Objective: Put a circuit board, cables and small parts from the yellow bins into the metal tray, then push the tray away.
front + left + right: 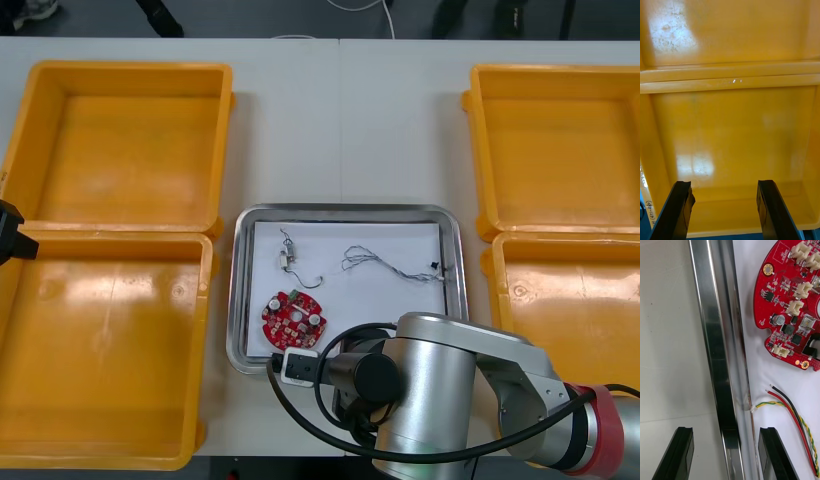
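Observation:
The metal tray (451, 262) lies mid-table, white inside. In it are a round red circuit board (293, 316), a small metal part (288, 252) and a twisted blue and white cable (385, 262). My right arm reaches over the tray's near edge. In the right wrist view my right gripper (725, 453) is open and straddles the tray's rim (717, 352), one finger over the table, the other over the white inside. The circuit board (790, 300) and a red, black and yellow cable (799, 418) lie just beyond. My left gripper (724, 210) hangs open over a yellow bin (730, 127).
Two yellow bins stand at the left (120, 150) (100, 350) and two at the right (560, 150) (575, 300) of the tray. The left gripper (12, 243) shows at the far left edge, over the wall between the left bins. Bare table lies beyond the tray.

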Robot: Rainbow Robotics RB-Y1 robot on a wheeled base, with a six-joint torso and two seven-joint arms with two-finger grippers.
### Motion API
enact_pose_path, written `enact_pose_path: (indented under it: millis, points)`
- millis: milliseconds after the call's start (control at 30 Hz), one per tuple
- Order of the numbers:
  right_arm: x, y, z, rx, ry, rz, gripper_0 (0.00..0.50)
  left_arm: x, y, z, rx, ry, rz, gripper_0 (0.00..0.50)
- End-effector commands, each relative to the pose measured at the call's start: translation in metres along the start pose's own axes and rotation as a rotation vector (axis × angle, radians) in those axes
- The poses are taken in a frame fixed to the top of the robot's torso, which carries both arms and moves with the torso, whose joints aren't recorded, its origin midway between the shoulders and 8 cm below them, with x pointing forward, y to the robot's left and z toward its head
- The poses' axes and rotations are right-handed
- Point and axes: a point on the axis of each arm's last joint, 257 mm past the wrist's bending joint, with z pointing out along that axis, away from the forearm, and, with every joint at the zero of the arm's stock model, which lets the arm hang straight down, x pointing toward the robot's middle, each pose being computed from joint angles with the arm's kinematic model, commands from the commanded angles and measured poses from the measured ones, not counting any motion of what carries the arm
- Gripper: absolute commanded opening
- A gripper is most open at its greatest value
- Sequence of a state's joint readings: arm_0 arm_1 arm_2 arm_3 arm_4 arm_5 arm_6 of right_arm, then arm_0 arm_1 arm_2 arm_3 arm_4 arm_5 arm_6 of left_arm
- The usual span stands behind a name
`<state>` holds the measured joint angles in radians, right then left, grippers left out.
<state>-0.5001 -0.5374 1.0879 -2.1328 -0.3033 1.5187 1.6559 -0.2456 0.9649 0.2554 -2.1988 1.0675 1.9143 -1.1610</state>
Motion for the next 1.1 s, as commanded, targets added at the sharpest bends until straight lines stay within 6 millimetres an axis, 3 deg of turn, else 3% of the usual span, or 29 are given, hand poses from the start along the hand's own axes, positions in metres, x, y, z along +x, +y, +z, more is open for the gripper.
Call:
enact_pose_path:
  millis: [33,133,167,200,233,300,400,467,533,1100]
  points:
    - [-0.018,0.001,-0.005,0.011,-0.039,-0.037,0.5,-0.001,0.018,-0.012,-0.058,-0.013,0.052,0.5]
    - [-0.018,0.0,-0.005,0.013,-0.039,-0.038,0.5,-0.001,0.018,-0.012,-0.058,-0.013,0.052,0.5]
    - [-0.018,0.001,-0.005,0.011,-0.04,-0.037,0.468,-0.001,0.018,-0.012,-0.058,-0.013,0.052,0.5]
    - [-0.017,0.001,-0.005,0.013,-0.039,-0.037,0.368,-0.001,0.018,-0.012,-0.058,-0.013,0.052,0.5]
    - [-0.018,0.001,-0.005,0.014,-0.04,-0.037,0.314,-0.001,0.018,-0.012,-0.058,-0.013,0.052,0.5]
    - [-0.018,-0.001,-0.005,0.02,-0.04,-0.037,0.13,-0.001,0.018,-0.012,-0.058,-0.013,0.052,0.5]
    - [-0.018,-0.002,-0.005,0.025,-0.039,-0.038,0.05,-0.001,0.018,-0.012,-0.058,-0.013,0.052,0.5]
    - [-0.018,-0.004,-0.005,0.03,-0.039,-0.037,0.043,-0.001,0.018,-0.012,-0.058,-0.013,0.052,0.5]
    - [-0.018,-0.004,-0.005,0.032,-0.039,-0.038,0.0,-0.001,0.018,-0.012,-0.058,-0.013,0.052,0.5]
    - [-0.016,-0.022,-0.006,0.071,-0.056,-0.062,0.0,-0.001,0.018,-0.012,-0.058,-0.013,0.052,0.5]
